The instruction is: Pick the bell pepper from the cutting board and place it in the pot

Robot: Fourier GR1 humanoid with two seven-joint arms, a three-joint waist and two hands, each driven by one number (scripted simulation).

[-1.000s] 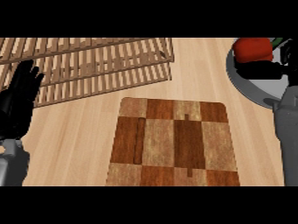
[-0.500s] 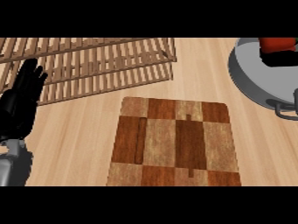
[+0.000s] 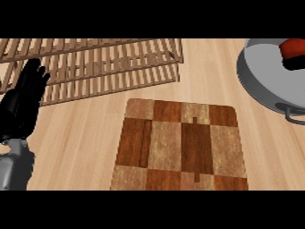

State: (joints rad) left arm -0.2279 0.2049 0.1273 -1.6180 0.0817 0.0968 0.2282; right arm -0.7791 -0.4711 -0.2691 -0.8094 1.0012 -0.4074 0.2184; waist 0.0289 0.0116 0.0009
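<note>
The red bell pepper (image 3: 293, 46) is at the top right, over the grey pot (image 3: 264, 78). My right hand (image 3: 301, 61) is shut on it from the right and below, and black fingers hide the pepper's lower part. The right forearm runs down the right edge past the pot's handle (image 3: 298, 117). The checkered wooden cutting board (image 3: 180, 143) lies bare in the middle of the counter. At the left edge my left hand (image 3: 21, 105) rests open with its fingers up, touching nothing.
A slatted wooden rack (image 3: 88, 65) lies across the upper left of the light wooden counter, its near corner close to the board's top left corner.
My right hand has carried the pepper further right and down towards the pot, which now shows more of its rim and handle. The left hand has stayed put.
</note>
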